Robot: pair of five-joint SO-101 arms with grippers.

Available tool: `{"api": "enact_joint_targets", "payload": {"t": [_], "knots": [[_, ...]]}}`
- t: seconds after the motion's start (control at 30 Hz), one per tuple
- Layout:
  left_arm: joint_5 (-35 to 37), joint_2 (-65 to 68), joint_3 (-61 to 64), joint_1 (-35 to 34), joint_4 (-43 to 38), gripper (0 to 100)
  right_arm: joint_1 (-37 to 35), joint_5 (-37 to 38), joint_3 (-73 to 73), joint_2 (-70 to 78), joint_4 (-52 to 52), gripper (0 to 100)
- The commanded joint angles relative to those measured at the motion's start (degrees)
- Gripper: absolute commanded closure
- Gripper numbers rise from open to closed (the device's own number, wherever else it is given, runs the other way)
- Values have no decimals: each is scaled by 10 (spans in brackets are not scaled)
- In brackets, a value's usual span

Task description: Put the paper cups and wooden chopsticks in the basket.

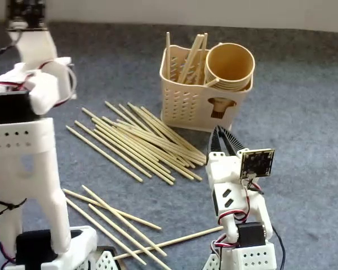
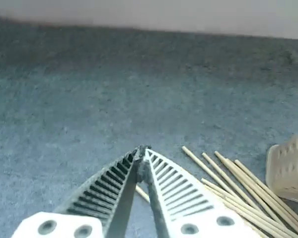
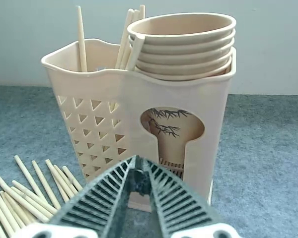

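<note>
The right claw (image 3: 137, 163), closed and empty, is just before the basket (image 3: 84, 84) with cups (image 3: 184, 47); the left claw (image 2: 141, 149), also closed, is near loose chopsticks (image 2: 238, 193).

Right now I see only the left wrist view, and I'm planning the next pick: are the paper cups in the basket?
Observer: Yes, a stack of paper cups sits inside the basket, at one end.
Operator: Any sticks in there too?
Observer: A few chopsticks stand upright in the basket, beside the cups.
Operator: Where is the other arm?
Observer: The right gripper is shut with nothing in it, just in front of the basket and pointing at its wall.
</note>
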Motion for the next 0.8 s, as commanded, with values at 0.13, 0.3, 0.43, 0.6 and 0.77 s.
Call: {"api": "enact_joint_targets", "payload": {"t": [0.13, 0.3, 0.43, 0.6, 0.77], "knots": [[-51, -27, 83, -58, 8, 995, 7, 6, 70, -4, -7, 992], [-76, -28, 136, -58, 9, 995, 7, 6, 70, -4, -7, 992], [-132, -64, 193, -40, 9, 995, 7, 6, 70, -4, -7, 992], [-232, -163, 322, 27, 9, 993, 7, 6, 70, -4, -7, 992], [-346, -223, 431, 93, 9, 978, 7, 6, 70, -4, -7, 992]]}}
